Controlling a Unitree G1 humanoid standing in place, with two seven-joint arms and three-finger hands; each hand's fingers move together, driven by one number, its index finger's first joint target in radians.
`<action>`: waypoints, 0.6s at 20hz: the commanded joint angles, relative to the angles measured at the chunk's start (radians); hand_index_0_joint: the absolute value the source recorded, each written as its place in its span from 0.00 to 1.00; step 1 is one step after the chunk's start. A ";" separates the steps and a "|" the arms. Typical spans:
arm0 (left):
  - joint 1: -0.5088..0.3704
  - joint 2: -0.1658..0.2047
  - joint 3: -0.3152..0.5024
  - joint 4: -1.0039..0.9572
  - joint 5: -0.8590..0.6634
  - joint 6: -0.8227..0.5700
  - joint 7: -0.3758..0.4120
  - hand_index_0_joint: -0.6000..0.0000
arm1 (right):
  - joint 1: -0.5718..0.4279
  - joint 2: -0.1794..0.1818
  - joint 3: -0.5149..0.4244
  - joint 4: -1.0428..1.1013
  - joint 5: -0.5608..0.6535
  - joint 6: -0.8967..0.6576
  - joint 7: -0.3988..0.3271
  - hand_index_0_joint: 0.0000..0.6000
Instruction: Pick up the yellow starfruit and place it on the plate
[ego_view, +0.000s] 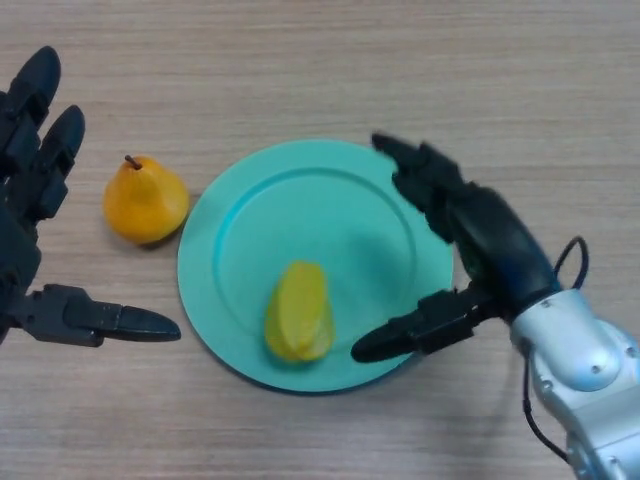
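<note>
The yellow starfruit (299, 312) lies on the near part of the teal plate (330, 205). An orange pear (146, 200) stands left of the plate. Both the right hand (470, 255) and left hand (30, 220) are spread, holding nothing.

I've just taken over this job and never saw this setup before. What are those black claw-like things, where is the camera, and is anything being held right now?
This single picture comes from a camera on the humanoid robot's head, looking down at a light wooden table. The black shapes are its two hands. The left robot hand sits at the picture's left edge, fingers spread, holding nothing. The right robot hand hangs over the right rim of the round turquoise plate, also open and empty. The yellow ridged starfruit already lies on the plate, near its front edge, untouched by either hand. An orange-yellow pear with a short stem stands on the table just left of the plate.
</note>
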 joint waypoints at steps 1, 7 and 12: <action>-0.035 0.041 0.052 -0.053 -0.020 -0.097 0.032 1.00 | -0.015 -0.003 -0.099 -0.114 0.032 -0.092 -0.022 0.00; -0.077 0.057 0.005 -0.029 -0.024 -0.077 0.039 1.00 | 0.043 -0.033 -0.278 -0.271 0.136 -0.048 -0.030 0.00; -0.106 0.048 -0.021 -0.002 -0.040 -0.085 0.075 1.00 | 0.093 -0.076 -0.375 -0.306 0.194 -0.053 -0.058 0.00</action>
